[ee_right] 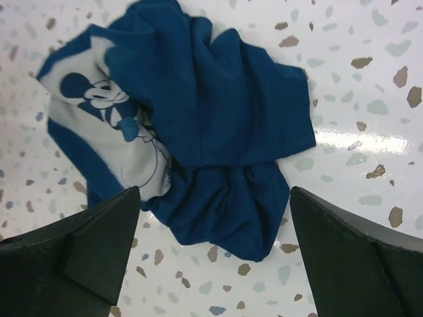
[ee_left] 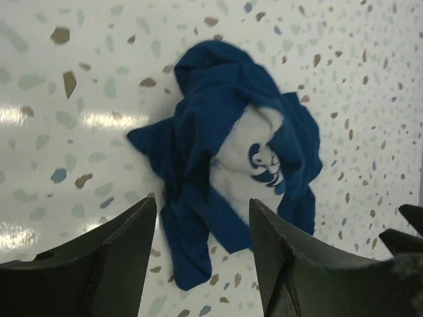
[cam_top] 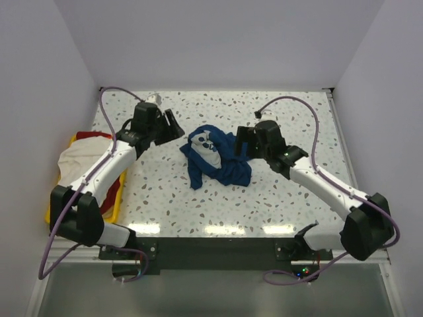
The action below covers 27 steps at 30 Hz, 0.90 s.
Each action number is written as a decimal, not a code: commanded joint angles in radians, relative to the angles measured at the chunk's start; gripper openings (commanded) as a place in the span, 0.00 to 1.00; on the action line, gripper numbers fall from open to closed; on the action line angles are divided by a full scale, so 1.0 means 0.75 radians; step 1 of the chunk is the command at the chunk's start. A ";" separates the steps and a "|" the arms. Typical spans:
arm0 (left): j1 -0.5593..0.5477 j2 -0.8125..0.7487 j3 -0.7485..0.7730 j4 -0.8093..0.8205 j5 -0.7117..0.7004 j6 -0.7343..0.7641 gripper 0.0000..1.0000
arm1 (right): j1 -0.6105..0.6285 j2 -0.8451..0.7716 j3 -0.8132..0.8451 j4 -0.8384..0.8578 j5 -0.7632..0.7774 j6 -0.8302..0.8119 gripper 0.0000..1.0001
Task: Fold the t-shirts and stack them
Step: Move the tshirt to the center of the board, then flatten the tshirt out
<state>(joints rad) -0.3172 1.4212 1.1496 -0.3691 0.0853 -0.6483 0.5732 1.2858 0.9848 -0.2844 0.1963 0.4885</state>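
Far left of the navy t-shirt, the yellow bin holds a cream-white shirt with red cloth showing around it. Nearer, up and to the left of the navy t-shirt and not touching it, hangs the left gripper, jaws spread with nothing between them. The navy t-shirt itself lies crumpled in a heap on the speckled table, its white mouse print partly showing. Just beside its right edge sits the right gripper, jaws wide apart and empty; whether it touches the cloth I cannot tell.
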 commanded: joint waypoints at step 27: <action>-0.250 0.236 -0.408 0.416 -0.034 -0.170 0.60 | -0.318 0.781 0.137 0.445 -0.296 0.116 0.65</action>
<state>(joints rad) -0.4904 1.5841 0.7963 -0.1143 0.0925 -0.7540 0.3233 1.8477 1.0737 -0.0254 0.0319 0.5354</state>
